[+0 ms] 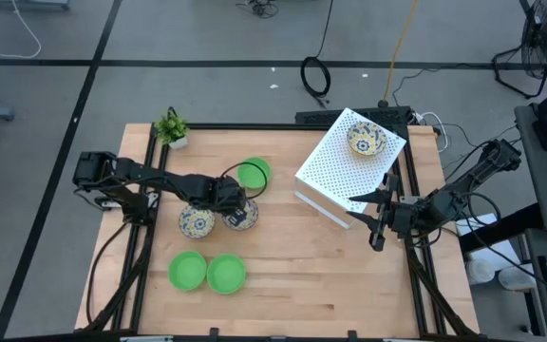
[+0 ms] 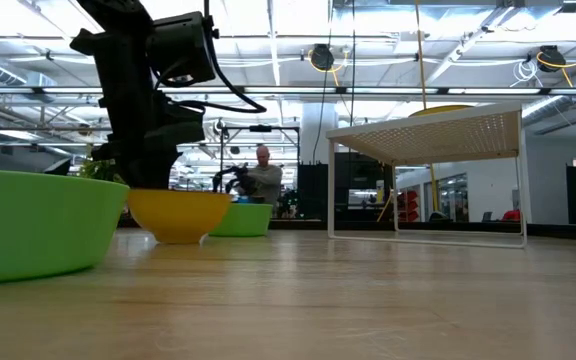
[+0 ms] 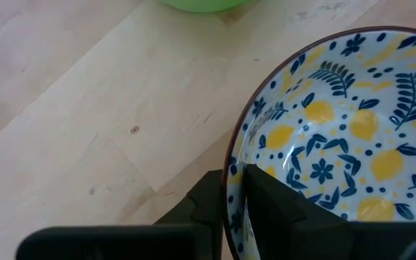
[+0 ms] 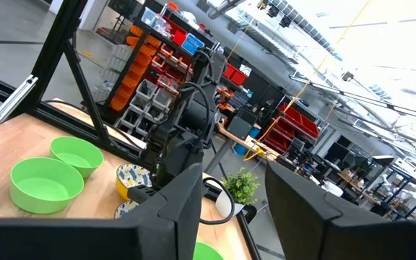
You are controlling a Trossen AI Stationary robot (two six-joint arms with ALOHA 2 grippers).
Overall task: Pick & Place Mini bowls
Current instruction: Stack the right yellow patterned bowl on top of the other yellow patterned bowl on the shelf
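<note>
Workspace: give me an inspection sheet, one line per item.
Surface: wooden table, bare at the front right.
Job's things: three green bowls; patterned bowl on the table, another on the white rack, a third in the left claw.
Clutter: potted plant.
Claws: left claw pinching a bowl rim; right claw open, beside the rack.
Cables: coil on the floor.
Surroundings: person, shelves.

Open tabletop [image 1: 302, 275] at centre, white rack [image 1: 348, 163] right, green bowls [image 1: 206, 272] front-left.
</note>
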